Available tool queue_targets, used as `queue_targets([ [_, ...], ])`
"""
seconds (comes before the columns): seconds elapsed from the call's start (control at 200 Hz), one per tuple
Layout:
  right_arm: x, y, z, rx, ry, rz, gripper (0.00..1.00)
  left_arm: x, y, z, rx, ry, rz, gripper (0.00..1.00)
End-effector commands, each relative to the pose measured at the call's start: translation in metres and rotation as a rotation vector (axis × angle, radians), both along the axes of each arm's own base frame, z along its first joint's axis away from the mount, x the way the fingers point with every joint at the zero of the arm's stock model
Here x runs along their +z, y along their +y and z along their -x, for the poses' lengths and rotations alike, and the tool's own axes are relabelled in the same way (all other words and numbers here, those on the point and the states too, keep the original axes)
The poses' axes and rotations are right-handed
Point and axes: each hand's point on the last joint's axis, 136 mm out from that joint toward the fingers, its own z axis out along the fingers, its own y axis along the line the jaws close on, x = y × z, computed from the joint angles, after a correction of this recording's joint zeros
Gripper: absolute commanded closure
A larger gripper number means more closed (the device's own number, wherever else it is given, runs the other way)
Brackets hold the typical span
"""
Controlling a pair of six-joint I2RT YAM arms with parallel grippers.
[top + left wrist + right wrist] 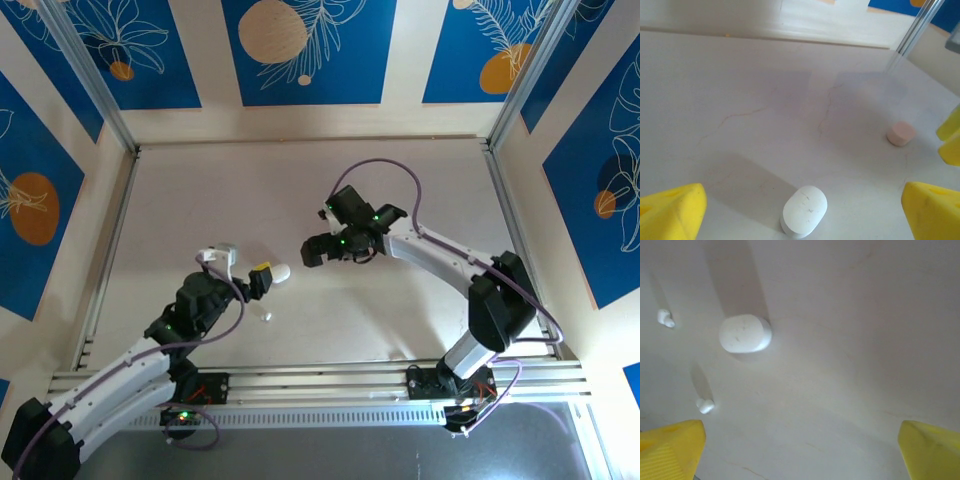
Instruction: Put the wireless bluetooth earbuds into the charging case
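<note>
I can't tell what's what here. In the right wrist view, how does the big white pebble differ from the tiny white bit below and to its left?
The white case is far larger than the white earbud. The case is a smooth, rounded pebble that looks closed, while the earbud is a lumpy little stub. The case's top shows faint scuffs; the earbud is too small to tell. Both are white and lie loose on the table.

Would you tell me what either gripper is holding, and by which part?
Nothing is held; the left gripper and the right gripper are both open and empty.
</note>
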Motion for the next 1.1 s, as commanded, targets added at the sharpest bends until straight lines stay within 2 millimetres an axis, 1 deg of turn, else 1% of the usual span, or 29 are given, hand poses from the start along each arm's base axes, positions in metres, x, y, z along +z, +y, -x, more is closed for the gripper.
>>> queue_targets([
  [0.0,0.007,0.025,-0.004,0.069,0.022,-0.062,0.02,0.024,-0.005,-0.008,-0.001,-0.029,0.061,0.00],
  [0.13,-0.003,0.039,-0.013,0.084,0.070,-0.070,0.05,0.013,-0.004,-0.015,0.013,0.027,0.065,0.00],
  [0.225,-0.008,0.048,-0.021,0.086,0.102,-0.090,0.06,0.002,-0.001,-0.023,0.028,0.091,0.075,0.00],
  [0.395,-0.016,0.057,-0.034,0.072,0.165,-0.128,0.09,-0.020,0.009,-0.034,0.056,0.214,0.148,0.00],
  [0.42,-0.017,0.059,-0.035,0.072,0.174,-0.132,0.11,-0.021,0.010,-0.036,0.060,0.226,0.162,0.00],
  [0.515,-0.018,0.063,-0.042,0.069,0.196,-0.162,0.11,-0.028,0.016,-0.040,0.073,0.258,0.201,0.00],
  [0.665,-0.015,0.078,-0.054,0.080,0.242,-0.248,0.13,-0.030,0.022,-0.041,0.088,0.269,0.236,0.00],
  [0.73,-0.017,0.084,-0.058,0.084,0.271,-0.278,0.13,-0.028,0.025,-0.041,0.095,0.266,0.244,0.00],
  [0.745,-0.017,0.085,-0.059,0.084,0.277,-0.284,0.15,-0.028,0.025,-0.041,0.096,0.264,0.246,0.00],
  [0.845,-0.025,0.093,-0.062,0.093,0.324,-0.302,0.19,-0.024,0.027,-0.040,0.097,0.253,0.253,0.00],
  [0.99,-0.038,0.099,-0.066,0.093,0.355,-0.298,0.20,-0.018,0.030,-0.038,0.104,0.232,0.254,0.00],
  [1.09,-0.041,0.108,-0.066,0.116,0.387,-0.324,0.20,-0.016,0.032,-0.037,0.110,0.220,0.255,0.00],
])
